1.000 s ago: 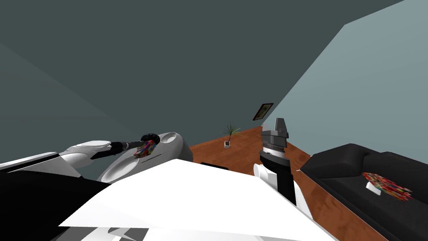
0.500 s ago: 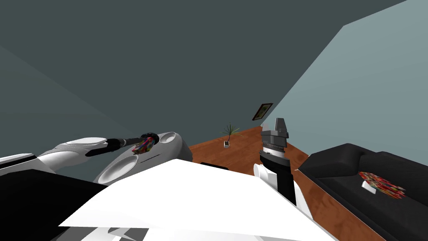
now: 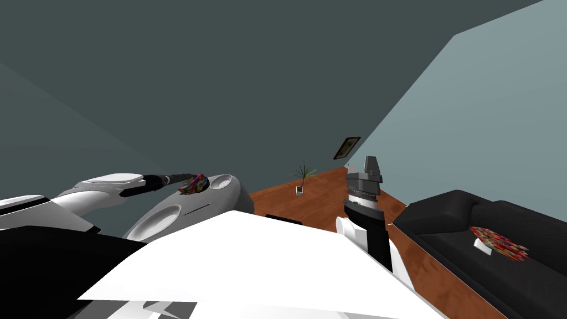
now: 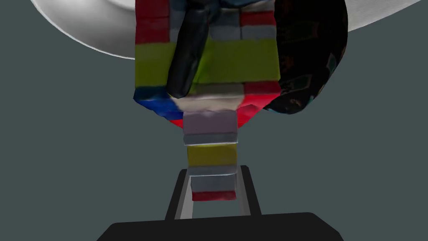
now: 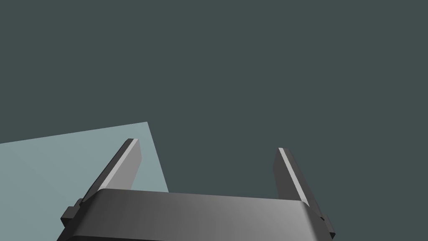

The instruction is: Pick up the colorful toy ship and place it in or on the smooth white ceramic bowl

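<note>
Toy ship (image 4: 242, 62) tight in the pinch of the left gripper (image 4: 213, 171), open air either side; right gripper (image 5: 207, 144) spread wide, aloft

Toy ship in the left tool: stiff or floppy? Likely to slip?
Probably stiff: the toy ship looks built of blocky coloured bricks, with no sag. The left tool pinches only its narrow end, the wide bulk far out, so it may pivot or slip if swung.

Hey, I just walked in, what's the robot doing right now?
The left gripper is shut on a colorful toy ship and holds it up in the air. The curved rim of a white bowl shows just past the ship. The right gripper is raised, with its fingers open and nothing between them.
</note>
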